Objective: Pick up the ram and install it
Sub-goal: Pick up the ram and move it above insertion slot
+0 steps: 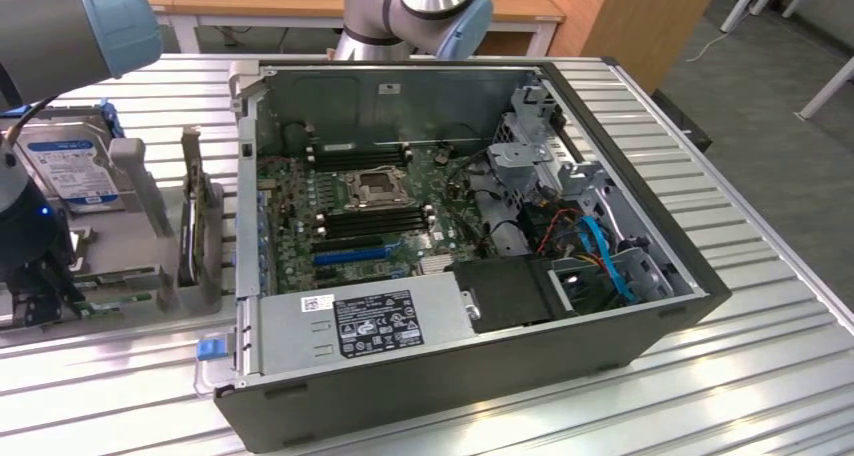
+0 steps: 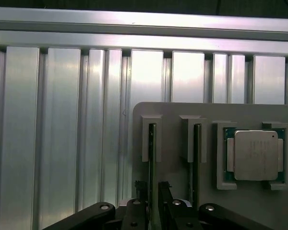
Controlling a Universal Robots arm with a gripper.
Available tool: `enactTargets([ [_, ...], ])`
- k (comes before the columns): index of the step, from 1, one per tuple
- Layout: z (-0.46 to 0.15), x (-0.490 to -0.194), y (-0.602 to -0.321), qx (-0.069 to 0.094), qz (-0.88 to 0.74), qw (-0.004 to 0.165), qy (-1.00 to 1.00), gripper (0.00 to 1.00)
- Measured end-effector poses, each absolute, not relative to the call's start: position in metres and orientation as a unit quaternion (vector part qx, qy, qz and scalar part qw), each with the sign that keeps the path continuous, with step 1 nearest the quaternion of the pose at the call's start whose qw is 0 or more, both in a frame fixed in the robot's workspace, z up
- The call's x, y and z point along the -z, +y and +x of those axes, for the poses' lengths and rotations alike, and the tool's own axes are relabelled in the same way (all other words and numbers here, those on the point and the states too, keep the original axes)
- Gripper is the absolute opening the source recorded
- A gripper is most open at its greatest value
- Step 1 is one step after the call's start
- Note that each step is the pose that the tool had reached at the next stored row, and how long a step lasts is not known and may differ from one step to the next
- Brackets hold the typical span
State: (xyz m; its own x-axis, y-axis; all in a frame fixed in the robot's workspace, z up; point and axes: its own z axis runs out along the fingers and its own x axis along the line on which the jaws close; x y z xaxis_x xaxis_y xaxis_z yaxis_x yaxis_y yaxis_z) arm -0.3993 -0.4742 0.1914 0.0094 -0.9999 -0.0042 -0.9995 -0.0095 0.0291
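Observation:
Two ram sticks stand on edge in slots of a grey fixture plate (image 2: 173,120) in the wrist view. My gripper (image 2: 152,188) is open and straddles the nearer stick (image 2: 152,143), one dark finger (image 2: 140,191) on each side of its thin green edge. The gap to the stick is small. The other ram stick (image 2: 196,148) stands parallel in the neighbouring slot, untouched. In the exterior view the arm's dark wrist (image 1: 34,246) hangs over the fixture at that view's left, and the sticks there are visible just right of it.
A processor chip (image 2: 256,155) lies in a pocket on the same plate. An open computer case (image 1: 641,326) fills the middle of the slatted metal table, with black memory slots (image 1: 380,221) beside the processor socket (image 1: 374,188). A hard drive (image 1: 74,171) stands behind the fixture.

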Motion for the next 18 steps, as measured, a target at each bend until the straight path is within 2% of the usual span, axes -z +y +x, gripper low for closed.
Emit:
enactTargets([
  [9, -0.3992, -0.1914, -0.4742, 0.012, 0.71, 0.009, -0.704, 0.24],
  [10, -0.3992, -0.1914, -0.4742, 0.012, 0.71, 0.009, -0.704, 0.22],
  [11, -0.3992, -0.1914, -0.4743, 0.012, 0.71, 0.009, -0.704, 0.16],
  [18, -0.3992, -0.1914, -0.4743, 0.012, 0.71, 0.009, -0.704, 0.14],
])
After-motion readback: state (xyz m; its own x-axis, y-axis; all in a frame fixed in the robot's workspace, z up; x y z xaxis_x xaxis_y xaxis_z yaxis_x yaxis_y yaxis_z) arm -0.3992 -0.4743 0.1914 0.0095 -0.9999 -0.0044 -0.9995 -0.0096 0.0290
